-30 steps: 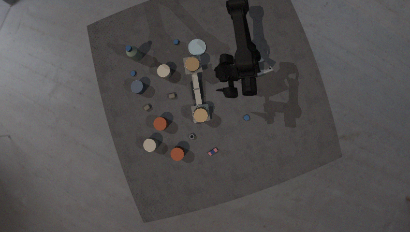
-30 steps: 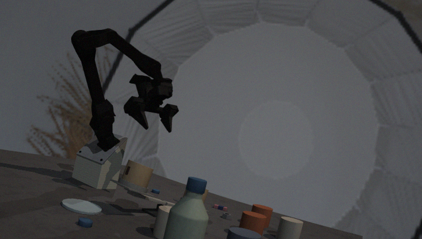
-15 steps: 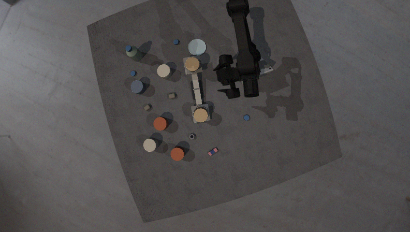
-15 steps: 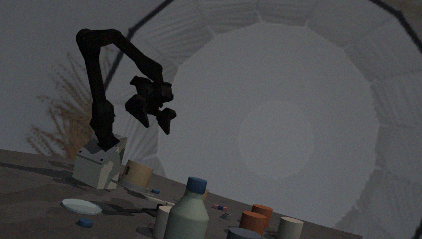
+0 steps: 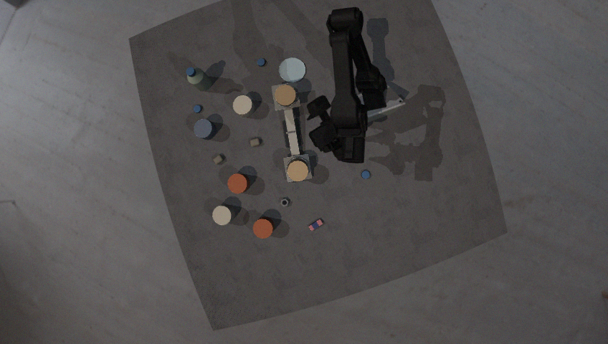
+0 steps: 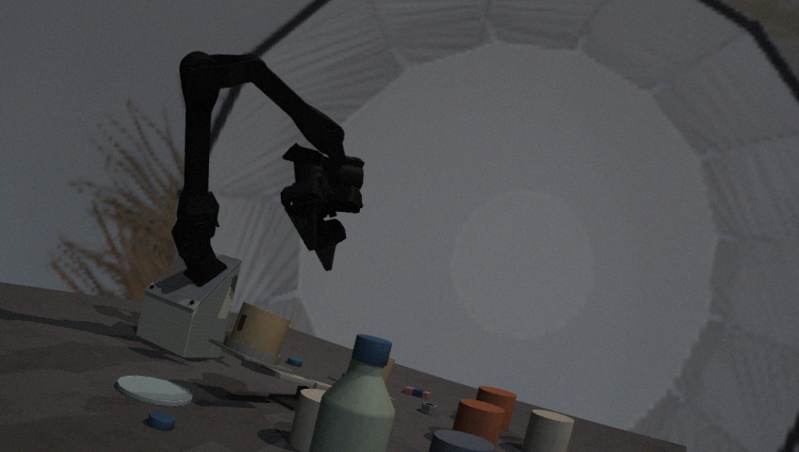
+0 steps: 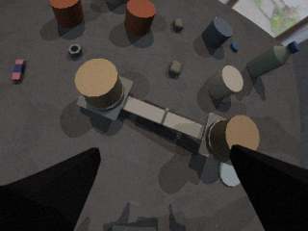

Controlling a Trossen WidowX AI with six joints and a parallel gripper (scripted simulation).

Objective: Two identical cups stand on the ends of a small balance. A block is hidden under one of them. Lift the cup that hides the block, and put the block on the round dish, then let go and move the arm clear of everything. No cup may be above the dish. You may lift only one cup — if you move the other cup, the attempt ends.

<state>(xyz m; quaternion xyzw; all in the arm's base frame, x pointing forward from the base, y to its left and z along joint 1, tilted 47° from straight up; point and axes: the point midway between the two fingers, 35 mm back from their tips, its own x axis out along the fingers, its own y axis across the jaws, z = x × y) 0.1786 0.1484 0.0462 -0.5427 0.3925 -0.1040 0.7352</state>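
Two tan cups stand on the ends of a small balance with a pale beam (image 5: 293,135) (image 7: 161,115). One cup (image 5: 285,94) (image 6: 257,330) (image 7: 239,135) is at the end beside the pale blue round dish (image 5: 292,69) (image 6: 153,390) (image 7: 229,175). The other cup (image 5: 297,170) (image 7: 98,83) is at the far end; in the exterior view it is mostly hidden behind a bottle. No block shows on the balance. My gripper (image 5: 318,122) (image 6: 326,249) (image 7: 166,154) is open and empty. It hangs high above the mat, beside the middle of the beam, on the arm's side.
Orange cylinders (image 5: 236,183) (image 5: 262,228), cream cylinders (image 5: 242,104) (image 5: 221,215), a blue-grey cylinder (image 5: 203,128) and a green bottle (image 5: 198,79) (image 6: 354,406) stand beyond the balance. Small blue discs, tan cubes, a nut (image 5: 285,201) and a pink-blue block (image 5: 315,224) lie around. The arm's white base (image 6: 187,319) stands near the dish.
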